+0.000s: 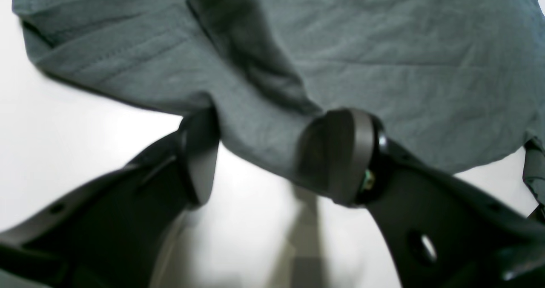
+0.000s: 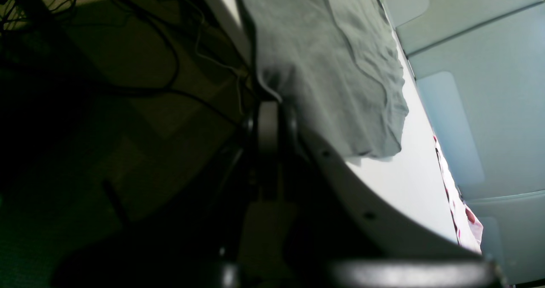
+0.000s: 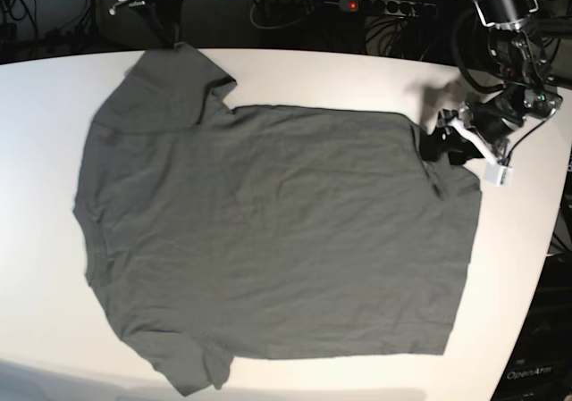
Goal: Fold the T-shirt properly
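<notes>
T-shirt (image 3: 268, 240) cloth is spread flat on the white table (image 3: 45, 88). Its edge lies between the left gripper's (image 1: 264, 156) wide-apart jaws. The right gripper's (image 2: 268, 122) jaws are pressed together at the table's far edge.

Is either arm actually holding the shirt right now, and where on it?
Left gripper: jaws open, straddling the T-shirt's edge, not clamped. Right gripper: jaws shut at the shirt's table-edge hem; whether cloth is pinched cannot be told.
</notes>
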Available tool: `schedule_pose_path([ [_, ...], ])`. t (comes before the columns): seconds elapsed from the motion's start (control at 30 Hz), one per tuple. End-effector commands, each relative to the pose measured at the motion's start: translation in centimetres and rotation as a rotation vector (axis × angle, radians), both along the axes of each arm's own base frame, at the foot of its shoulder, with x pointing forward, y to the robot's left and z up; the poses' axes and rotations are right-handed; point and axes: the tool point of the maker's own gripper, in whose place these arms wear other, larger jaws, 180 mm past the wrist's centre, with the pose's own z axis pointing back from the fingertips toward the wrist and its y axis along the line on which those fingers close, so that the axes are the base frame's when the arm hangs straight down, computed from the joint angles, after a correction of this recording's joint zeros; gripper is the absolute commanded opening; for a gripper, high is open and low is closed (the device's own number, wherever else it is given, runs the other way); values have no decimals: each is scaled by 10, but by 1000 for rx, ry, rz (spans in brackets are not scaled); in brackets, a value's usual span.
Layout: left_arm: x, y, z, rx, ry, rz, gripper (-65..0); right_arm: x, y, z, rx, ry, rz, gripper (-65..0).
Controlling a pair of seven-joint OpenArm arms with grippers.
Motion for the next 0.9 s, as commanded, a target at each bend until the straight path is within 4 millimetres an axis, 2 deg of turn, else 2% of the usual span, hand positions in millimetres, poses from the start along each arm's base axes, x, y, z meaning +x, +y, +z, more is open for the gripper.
schedule_pose_path([
  [0.0, -58, 2, -45, 96, 287, -76, -263, -1, -2, 6, -13, -27, 4, -650],
  [0.47, -59, 42, -36, 89, 259, 89, -263, -1, -2, 6, -13, -27, 4, -650],
  [0.77, -58, 44, -33, 78, 249, 101, -263, -1, -2, 6, -13, -27, 4, -650],
  [0.87, -57, 37, -29, 42, 250, 88, -263, 0, -2, 6, -13, -28, 4, -650],
])
